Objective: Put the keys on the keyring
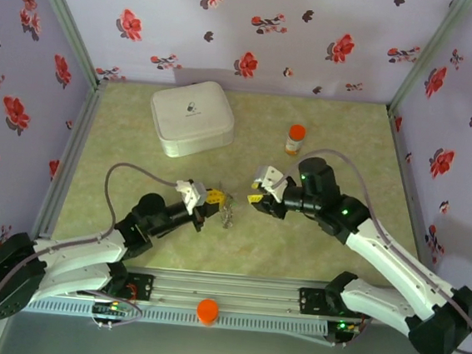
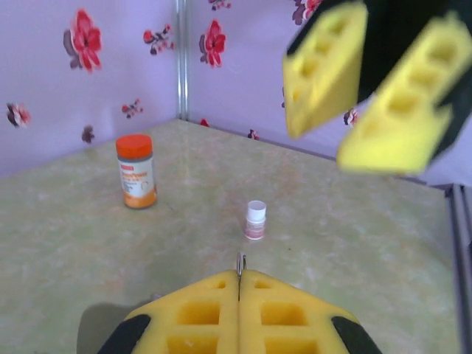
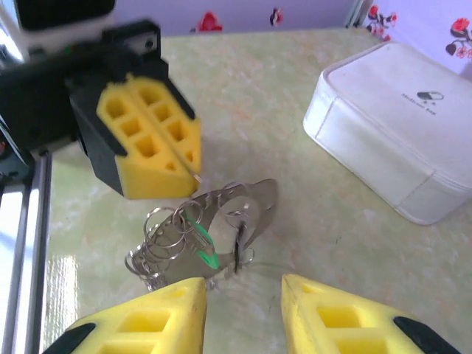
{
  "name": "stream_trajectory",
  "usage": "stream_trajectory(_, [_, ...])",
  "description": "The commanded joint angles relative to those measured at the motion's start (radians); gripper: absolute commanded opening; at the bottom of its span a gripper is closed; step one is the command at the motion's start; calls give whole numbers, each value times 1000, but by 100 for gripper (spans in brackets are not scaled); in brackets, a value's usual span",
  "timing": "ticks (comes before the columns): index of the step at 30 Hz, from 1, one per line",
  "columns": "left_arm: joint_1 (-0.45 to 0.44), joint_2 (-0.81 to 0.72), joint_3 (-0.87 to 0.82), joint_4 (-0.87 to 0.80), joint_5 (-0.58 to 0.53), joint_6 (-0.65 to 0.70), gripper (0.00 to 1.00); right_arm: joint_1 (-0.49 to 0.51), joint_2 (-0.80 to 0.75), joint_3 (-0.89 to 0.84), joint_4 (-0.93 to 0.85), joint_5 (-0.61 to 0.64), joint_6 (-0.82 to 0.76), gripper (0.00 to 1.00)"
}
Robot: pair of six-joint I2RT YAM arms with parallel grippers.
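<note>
Right wrist view gives the clearest look, yet the floppy grey metal keyring (image 3: 158, 240) is a tangle of loops whose run cannot be traced. One small green-headed key (image 3: 200, 242) lies in it. A dark piece beside it may be the black-headed key, but that is uncertain. The yellow foam left fingers (image 3: 151, 144) are pressed together on a thin metal sliver at the tangle's edge. The yellow right fingers (image 3: 332, 321) stand moderately apart and empty, the tangle just beyond their tips. The white rounded case (image 3: 398, 133) on the pale mottled worktop (image 3: 295, 88) bears a pill logo, but its wording is unreadable. The orange-capped bottle (image 2: 136, 171) has a blurred label.
</note>
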Motion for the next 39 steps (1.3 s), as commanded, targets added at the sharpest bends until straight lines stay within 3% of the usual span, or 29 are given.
stream_trajectory(1, [-1,6,-8,298,66,182,0,-7,6,21,18,-160,83,30])
stream_trajectory(5, [-1,15,3,297,151,203,0,-1,25,4,148,-190,123,28])
stream_trajectory(7, [-1,28,14,292,206,202,0,17,46,19,115,-238,58,28])
stream_trajectory(10, [-1,56,34,304,268,169,0,42,62,35,63,-211,-14,29])
stream_trajectory(17, [-2,93,58,309,315,153,0,48,71,37,13,-223,-45,28])
stream_trajectory(25, [-2,99,62,309,334,143,0,53,63,29,9,-203,-53,12])
stream_trajectory(31, [-2,105,62,309,333,141,0,65,87,41,25,-254,-32,10])
stream_trajectory(32, [-2,107,62,309,333,141,0,68,92,45,26,-260,-32,3])
stream_trajectory(34, [-2,107,62,304,317,143,0,69,98,59,5,-255,-34,0])
stream_trajectory(35, [-2,101,61,296,289,137,11,69,99,72,-21,-241,-36,0])
stream_trajectory(36, [-2,86,53,280,244,129,31,69,100,91,-61,-212,-47,0])
stream_trajectory(37, [-1,64,42,253,202,128,43,73,100,114,-106,-169,-64,0])
stream_trajectory(39, [-2,-6,48,89,160,156,51,92,107,169,-231,-62,-122,0])
